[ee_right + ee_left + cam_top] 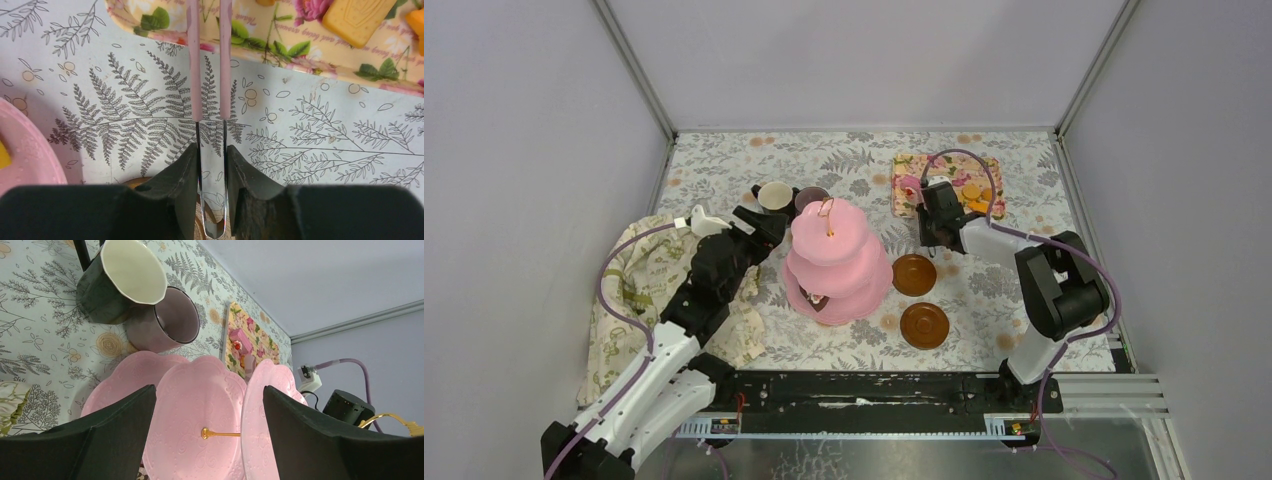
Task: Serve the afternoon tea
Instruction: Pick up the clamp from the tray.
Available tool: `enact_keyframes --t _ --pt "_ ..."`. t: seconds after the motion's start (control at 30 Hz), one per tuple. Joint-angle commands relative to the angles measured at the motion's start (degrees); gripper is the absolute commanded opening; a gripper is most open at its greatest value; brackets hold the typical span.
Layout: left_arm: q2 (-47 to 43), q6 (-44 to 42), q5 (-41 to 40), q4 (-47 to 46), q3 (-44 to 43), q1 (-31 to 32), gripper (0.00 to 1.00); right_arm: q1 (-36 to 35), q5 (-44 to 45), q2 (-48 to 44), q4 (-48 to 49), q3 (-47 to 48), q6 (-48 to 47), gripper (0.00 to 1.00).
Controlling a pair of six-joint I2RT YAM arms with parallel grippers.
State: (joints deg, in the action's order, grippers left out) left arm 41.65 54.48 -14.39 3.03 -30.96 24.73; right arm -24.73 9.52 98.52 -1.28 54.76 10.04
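The pink three-tier cake stand point(832, 255) with its gold loop handle point(826, 207) stands mid-table, a dark sweet point(817, 300) on its bottom tier. Two dark mugs point(774, 195) point(810, 198) stand behind it. Two brown saucers point(914, 274) point(924, 325) lie to its right. My left gripper point(759, 225) is open and empty, just left of the stand point(195, 410). My right gripper point(934, 210) is shut on metal tongs with pink tips point(195, 75), which point at the floral tray point(260, 40) holding orange sweets point(357, 17).
A beige leaf-print cloth point(639, 290) lies crumpled under the left arm at the left. The floral tray point(947, 183) sits at the back right. Grey walls close in the table on three sides.
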Motion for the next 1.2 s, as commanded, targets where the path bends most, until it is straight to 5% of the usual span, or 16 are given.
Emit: enact_keyframes --t 0.0,1.17 --pt "-0.8 -0.4 -0.2 -2.2 -0.8 0.3 0.86 0.1 1.2 -2.5 -5.7 6.2 -1.6 0.3" --pt "-1.1 0.3 0.4 -4.3 0.6 0.3 0.86 4.6 -1.7 7.5 -19.2 21.3 -3.5 0.37"
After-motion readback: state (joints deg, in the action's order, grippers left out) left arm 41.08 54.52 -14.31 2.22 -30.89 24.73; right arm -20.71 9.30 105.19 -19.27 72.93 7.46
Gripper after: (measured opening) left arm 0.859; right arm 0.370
